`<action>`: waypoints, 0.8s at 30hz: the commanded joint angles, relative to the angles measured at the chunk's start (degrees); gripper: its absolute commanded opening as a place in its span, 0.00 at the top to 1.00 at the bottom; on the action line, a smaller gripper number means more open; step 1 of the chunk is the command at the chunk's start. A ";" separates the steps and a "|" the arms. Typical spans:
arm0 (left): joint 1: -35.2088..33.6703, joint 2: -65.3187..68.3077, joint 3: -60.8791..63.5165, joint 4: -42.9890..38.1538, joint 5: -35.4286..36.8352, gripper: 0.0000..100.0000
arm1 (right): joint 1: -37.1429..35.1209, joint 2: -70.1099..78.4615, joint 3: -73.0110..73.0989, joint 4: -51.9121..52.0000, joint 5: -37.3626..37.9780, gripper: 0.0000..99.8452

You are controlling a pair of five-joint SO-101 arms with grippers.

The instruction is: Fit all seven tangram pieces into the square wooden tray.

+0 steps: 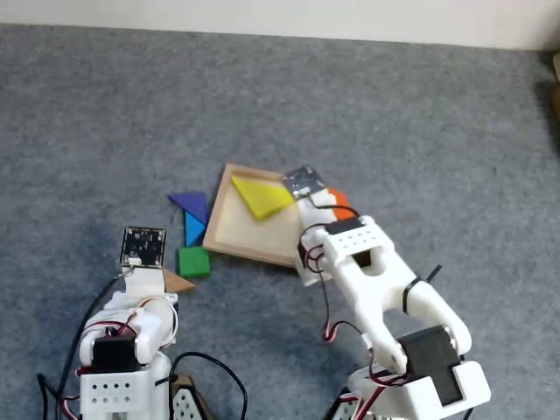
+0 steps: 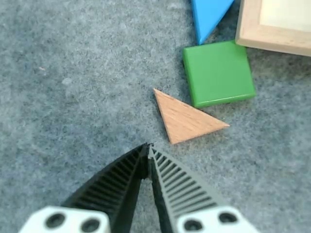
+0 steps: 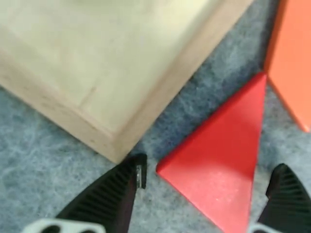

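- Square wooden tray [image 1: 249, 255] sits on the grey counter [image 1: 420, 122]. The yellow triangle [image 1: 261, 195] lies flat inside it, toward the tray's far corner. The rest of the tray floor is bare.
- Right end effector [image 3: 211, 171] is wide open and holds nothing. Its fingers straddle the red triangle [image 3: 221, 158].
- Red triangle lies flat on the counter just outside a tray corner, with a thin strip of counter between it and the rim.
- Orange piece [image 3: 294, 63] is just past the red one, on the side away from the tray, and very near it.
- Left end effector [image 2: 148, 149] is closed tip to tip and empty. It is near the wood-coloured triangle [image 2: 187, 119], on that triangle's side away from the tray.
- Green square [image 2: 218, 73] lies between that triangle and the tray. Blue piece [image 2: 208, 13] and purple piece [image 1: 191, 204] lie along the same side of the tray, just outside the rim.
- My read of the step: the right arm is grasping the red triangle, with about one of seven pieces placed.
- To do it well: the piece is thin and flat, so the fingers need to go right down to the counter.
- A triangle has no parallel edges, so pinch one edge against the opposite corner and close slowly, or it may slip out.
- One finger is close to the tray corner, so keep it off the rim and do not nudge the orange piece.
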 commanded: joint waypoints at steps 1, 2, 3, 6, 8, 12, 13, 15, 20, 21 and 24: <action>1.19 -2.59 1.19 0.44 -0.18 0.99 | 2.42 0.40 -0.31 -2.15 -0.18 0.63; 1.19 -2.59 1.19 0.44 -0.18 0.99 | 2.42 0.40 -0.31 -2.15 -0.18 0.63; 1.19 -2.59 1.19 0.44 -0.18 0.99 | 2.42 0.40 -0.31 -2.15 -0.18 0.63; 1.19 -2.59 1.19 0.44 -0.18 0.99 | 2.42 0.40 -0.31 -2.15 -0.18 0.63; 1.19 -2.59 1.19 0.44 -0.18 0.99 | 2.42 0.40 -0.31 -2.15 -0.18 0.63; 1.19 -2.59 1.19 0.44 -0.18 0.99 | 2.42 0.40 -0.31 -2.24 -0.18 0.69; 1.19 -2.59 1.19 0.44 -0.18 0.99 | 2.42 0.40 -0.31 -2.68 -0.18 0.70; 1.19 -2.59 1.19 0.44 -0.18 0.99 | 2.42 0.40 0.04 -3.65 -0.18 0.71; 1.19 -2.59 1.19 0.44 -0.18 0.99 | 2.42 0.40 0.04 -3.65 -0.18 0.73; 1.19 -2.59 1.19 0.44 -0.18 0.99 | 2.42 0.40 0.04 -3.65 -0.18 0.74; 1.19 -2.59 1.19 0.44 -0.18 0.99 | 2.51 0.40 -0.04 -3.65 -0.18 0.76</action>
